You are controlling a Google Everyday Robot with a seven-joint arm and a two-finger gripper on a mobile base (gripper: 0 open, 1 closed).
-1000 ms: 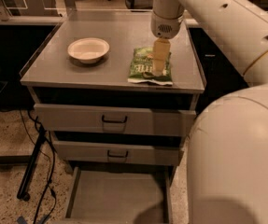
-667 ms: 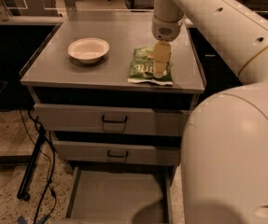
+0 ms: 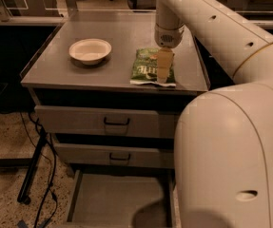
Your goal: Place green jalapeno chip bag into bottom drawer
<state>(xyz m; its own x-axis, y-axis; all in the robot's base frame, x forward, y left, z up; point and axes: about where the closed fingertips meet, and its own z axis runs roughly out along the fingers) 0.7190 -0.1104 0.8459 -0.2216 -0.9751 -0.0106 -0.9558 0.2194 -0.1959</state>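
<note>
Hovering over the green chip bag (image 3: pixel 144 66) to grasp it, my end effector (image 3: pixel 163 71) meets its right half; whether it grips, I cannot tell. The bag lies on the table (image 3: pixel 126 32), 3 o'clock of the bowl (image 3: pixel 90 50); the bottom drawer (image 3: pixel 117 204) stands open at 6 o'clock, ready.

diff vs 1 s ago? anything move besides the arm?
The gripper came down slightly over the green jalapeno chip bag, and the arm's near link swung further into view. No grasp or release is visible. The bag, the cream bowl and the open bottom drawer stayed put.
</note>
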